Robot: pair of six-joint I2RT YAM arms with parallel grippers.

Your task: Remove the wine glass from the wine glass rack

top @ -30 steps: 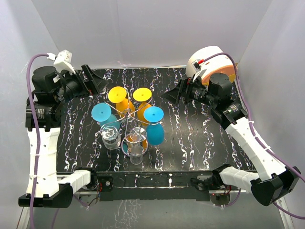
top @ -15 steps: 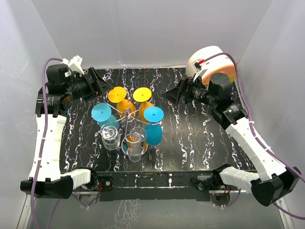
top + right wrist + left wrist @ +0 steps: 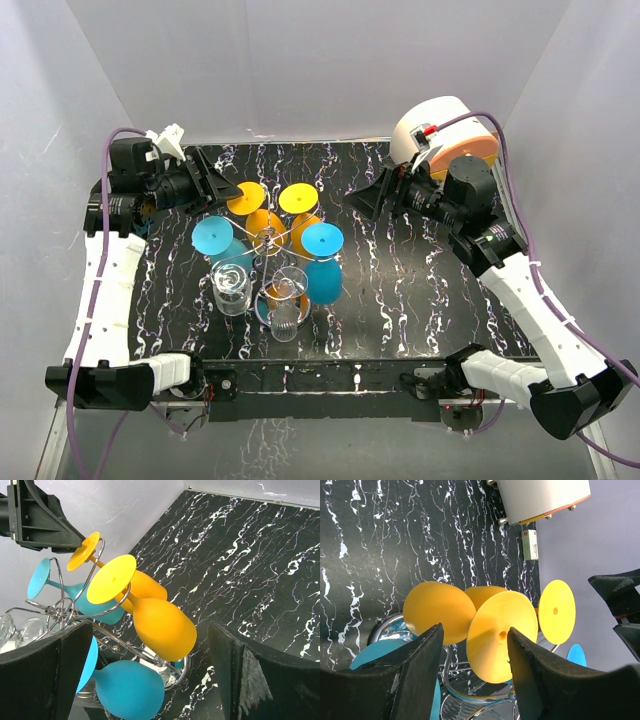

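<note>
The rack (image 3: pixel 267 239) was thin bright wire with curled arms on a round shiny base. It stood a little left of the middle of the table (image 3: pixel 430 290) — a flat black top with white veins like marble. Six glasses were on it upside down, with their flat round feet up and outward. The blue glasses (image 3: pixel 322 241) hung at the left and the right, and the clear glasses (image 3: pixel 232 285) at the near side.

Pale walls closed the table at the back and at both sides. The black top showed wide to the right of the rack, and in a narrower band behind it. A round white and orange unit (image 3: pixel 440 125) sat in the back right corner.

The yellow glass (image 3: pixel 245 197), smooth and opaque, hung at the back left of the rack, its foot turned toward the left gripper (image 3: pixel 475 630). In the left wrist view this foot showed between the two black fingers, which stood partly apart. One finger overlapped its rim and the other was clear of it — whether any touch existed, I cannot tell. The right gripper (image 3: pixel 150 630) was spread wide, behind and right of the rack. It faced the second yellow glass (image 3: pixel 298 198) and was apart from it.
</note>
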